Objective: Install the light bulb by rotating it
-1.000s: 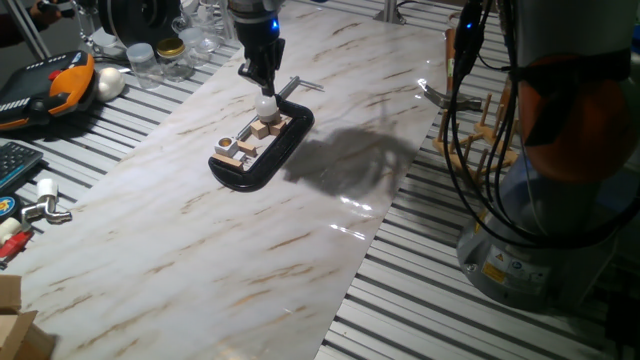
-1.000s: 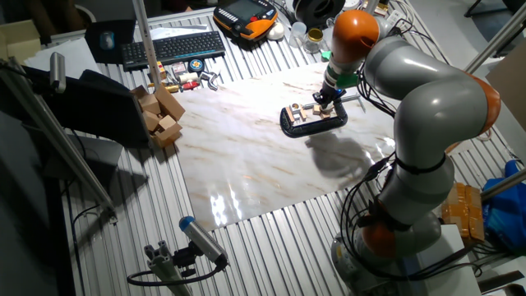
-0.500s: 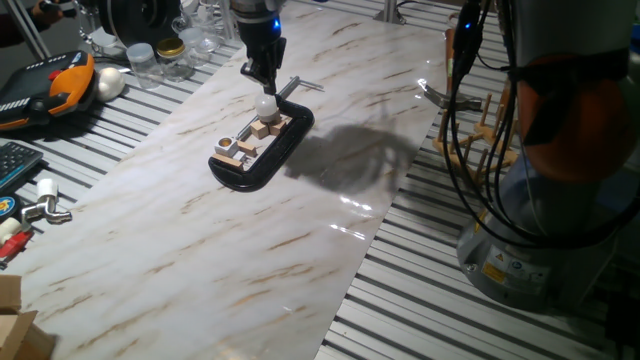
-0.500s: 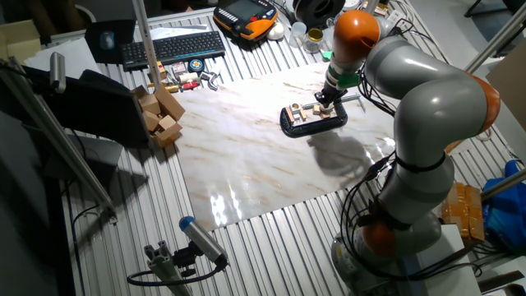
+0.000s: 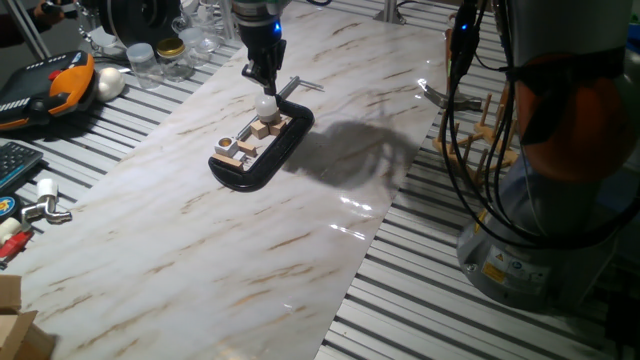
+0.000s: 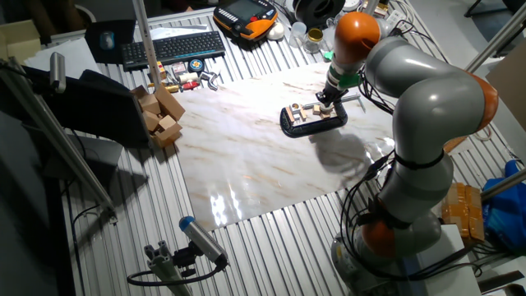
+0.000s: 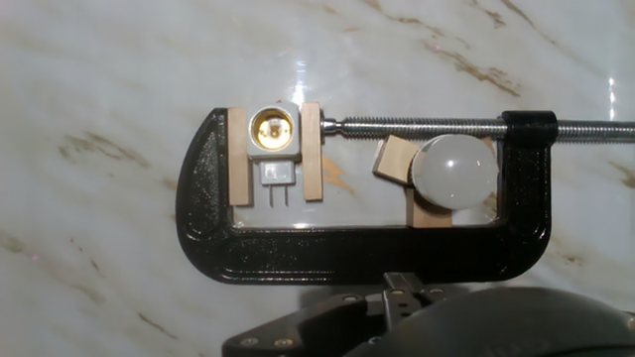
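The light bulb (image 5: 265,104) is small, white and frosted. It rests on small wooden blocks inside the black C-clamp (image 5: 262,158) on the marble board. In the hand view the bulb (image 7: 454,171) lies at the right of the clamp (image 7: 377,253), just under its screw rod. An empty brass socket (image 7: 273,129) sits between two wood strips at the clamp's left end. My gripper (image 5: 265,86) hangs straight above the bulb, with its tips just over the bulb's top. No finger shows around the bulb in the hand view. The arm also shows in the other fixed view (image 6: 326,97).
An orange-black pendant (image 5: 55,85), a white egg-shaped ball (image 5: 108,83) and jars (image 5: 165,55) lie beyond the board's far left. A wooden rack (image 5: 490,125) and cables stand at the right. A keyboard (image 6: 177,45) and stacked wood blocks (image 6: 160,115) lie off the board.
The gripper and arm have shifted only very slightly over the bulb. The bulb and clamp have not moved.
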You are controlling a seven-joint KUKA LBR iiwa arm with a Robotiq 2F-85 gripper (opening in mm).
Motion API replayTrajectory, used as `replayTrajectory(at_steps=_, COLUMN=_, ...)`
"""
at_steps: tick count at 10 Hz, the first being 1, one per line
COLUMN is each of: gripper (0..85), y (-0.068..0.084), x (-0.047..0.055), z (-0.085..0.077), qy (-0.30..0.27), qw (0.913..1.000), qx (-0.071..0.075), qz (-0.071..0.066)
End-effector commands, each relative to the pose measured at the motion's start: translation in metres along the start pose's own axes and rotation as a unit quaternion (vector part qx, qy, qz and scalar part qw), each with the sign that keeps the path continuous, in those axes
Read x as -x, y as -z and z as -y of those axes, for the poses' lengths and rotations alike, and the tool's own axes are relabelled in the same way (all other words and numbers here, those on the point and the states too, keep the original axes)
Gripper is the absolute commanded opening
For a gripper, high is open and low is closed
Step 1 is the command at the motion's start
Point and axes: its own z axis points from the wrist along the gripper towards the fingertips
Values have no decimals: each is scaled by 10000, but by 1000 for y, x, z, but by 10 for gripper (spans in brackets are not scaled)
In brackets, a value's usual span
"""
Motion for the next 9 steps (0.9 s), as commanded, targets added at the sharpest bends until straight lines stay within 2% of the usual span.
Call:
replayTrajectory(at_steps=1, gripper=0, y=-1, x=0, z=1, qy=-24, qw=10000, qx=-38, qz=23)
replayTrajectory(at_steps=3, gripper=0, y=0, x=1, z=0, qy=-50, qw=9997, qx=-197, qz=95)
replayTrajectory(at_steps=4, gripper=0, y=-1, x=1, z=0, qy=-111, qw=9997, qx=-204, qz=97)
replayTrajectory(at_steps=7, gripper=0, y=-6, x=2, z=2, qy=-144, qw=9998, qx=-104, qz=95)
replayTrajectory(at_steps=9, gripper=0, y=-8, x=3, z=4, qy=-62, qw=10000, qx=-30, qz=31)
